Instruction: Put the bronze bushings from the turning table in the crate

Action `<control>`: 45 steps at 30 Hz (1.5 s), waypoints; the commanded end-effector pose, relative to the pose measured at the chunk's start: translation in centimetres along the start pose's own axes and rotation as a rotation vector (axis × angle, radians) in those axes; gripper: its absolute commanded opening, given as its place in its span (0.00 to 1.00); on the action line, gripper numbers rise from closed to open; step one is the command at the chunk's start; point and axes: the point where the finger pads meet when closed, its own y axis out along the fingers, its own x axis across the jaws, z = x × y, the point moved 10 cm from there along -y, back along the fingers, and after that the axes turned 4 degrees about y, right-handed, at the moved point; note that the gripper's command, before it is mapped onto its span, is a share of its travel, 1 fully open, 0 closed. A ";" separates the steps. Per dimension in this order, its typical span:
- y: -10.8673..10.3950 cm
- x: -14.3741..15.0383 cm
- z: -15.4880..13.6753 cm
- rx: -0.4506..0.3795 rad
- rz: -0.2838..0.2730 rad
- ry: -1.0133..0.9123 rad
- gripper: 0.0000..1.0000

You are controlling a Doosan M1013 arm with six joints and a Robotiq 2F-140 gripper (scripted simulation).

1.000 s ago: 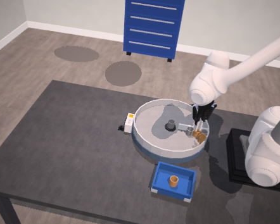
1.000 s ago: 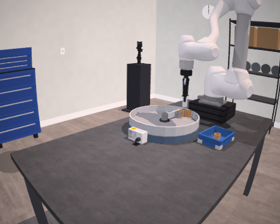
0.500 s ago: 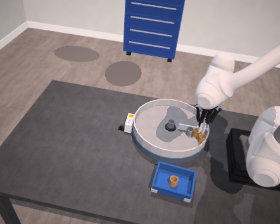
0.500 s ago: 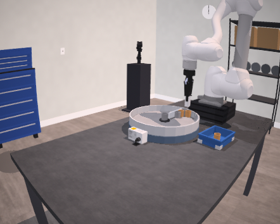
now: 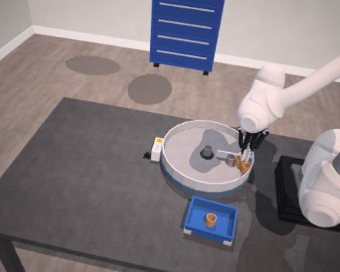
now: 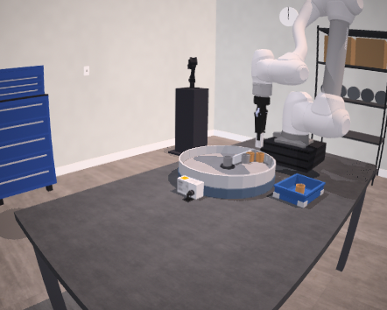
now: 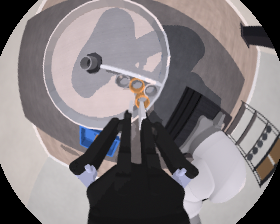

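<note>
Nearly together, the fingertips of the gripper [image 5: 245,154] [image 6: 259,142] [image 7: 136,105] hold nothing, close by two bronze bushings [image 5: 245,167] [image 6: 260,157] [image 7: 142,102] (steel ones beside them) on the right of the turning table [image 5: 185,177] [image 6: 219,179] [image 7: 49,92]. Nearer in the top view, the blue crate [image 5: 193,227] [image 6: 289,196] [image 7: 83,137] contains one upright bronze bushing [image 5: 211,218] [image 6: 300,188].

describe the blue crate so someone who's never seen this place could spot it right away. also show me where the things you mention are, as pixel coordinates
On the dark table [image 5: 85,173] [image 6: 184,228], find the big round turning table [image 5: 204,187] [image 6: 228,179] with its pale raised rim. Beside it sits a small open rectangular crate [image 5: 193,227] [image 6: 286,196], blue with whitish corner feet. Unlike its round neighbour, it has straight sides and holds just one bronze bushing [image 5: 211,220] [image 6: 300,188].
</note>
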 end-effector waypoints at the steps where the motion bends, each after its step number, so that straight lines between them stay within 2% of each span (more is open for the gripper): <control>1: 0.0 0.3 -0.2 0.001 -0.006 -0.003 0.10; 45: 0.0 0.8 -0.4 0.001 -0.007 -0.002 0.10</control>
